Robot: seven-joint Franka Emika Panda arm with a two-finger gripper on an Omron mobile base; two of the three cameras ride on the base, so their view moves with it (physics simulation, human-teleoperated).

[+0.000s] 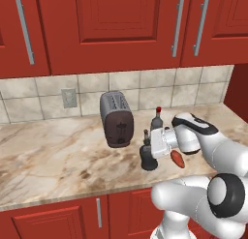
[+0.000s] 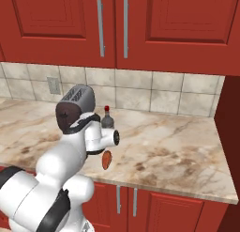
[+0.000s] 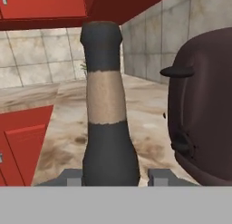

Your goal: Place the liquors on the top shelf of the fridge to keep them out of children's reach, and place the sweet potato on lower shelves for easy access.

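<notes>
Marble counter (image 1: 58,156) under red cabinets (image 1: 111,30) holds everything, with a toaster (image 1: 116,119) near the wall. One black liquor bottle (image 3: 106,128) stands between the fingertips (image 3: 72,177), which sit just beside its body on either side; I cannot tell whether they press it yet. One red-capped bottle (image 1: 157,119) stands just behind the gripper (image 1: 147,151), and one sweet potato (image 1: 178,158) lies beside the wrist. By my reading nothing is shelved: both liquors and the tuber remain to carry.
</notes>
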